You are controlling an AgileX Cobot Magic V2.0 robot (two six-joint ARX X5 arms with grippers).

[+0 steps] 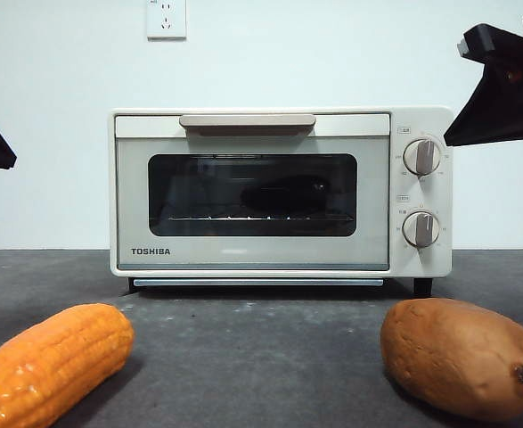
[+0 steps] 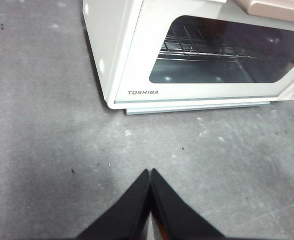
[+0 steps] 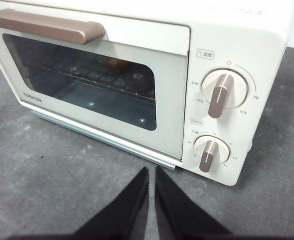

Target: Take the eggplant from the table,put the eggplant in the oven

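Note:
The cream oven (image 1: 279, 125) stands on the dark grey table (image 1: 261, 348) with its glass door closed. Through the glass a dark, elongated eggplant (image 1: 283, 196) lies on the wire rack; in the right wrist view the eggplant (image 3: 139, 77) shows as a dark rounded shape behind the door. My left gripper (image 2: 150, 171) hangs shut and holding nothing over bare table in front of the oven's (image 2: 136, 75) left corner. My right gripper (image 3: 152, 169) is shut and holding nothing, just in front of the oven (image 3: 187, 75) near the upper knob. Both arms show only as black tips at the top corners of the front view.
An orange corn cob (image 1: 52, 361) lies at the near left of the table and a brown sweet potato (image 1: 461, 357) at the near right. The tan bar handle (image 1: 248, 120) runs along the top of the door. A wall socket (image 1: 166, 18) sits on the white wall behind.

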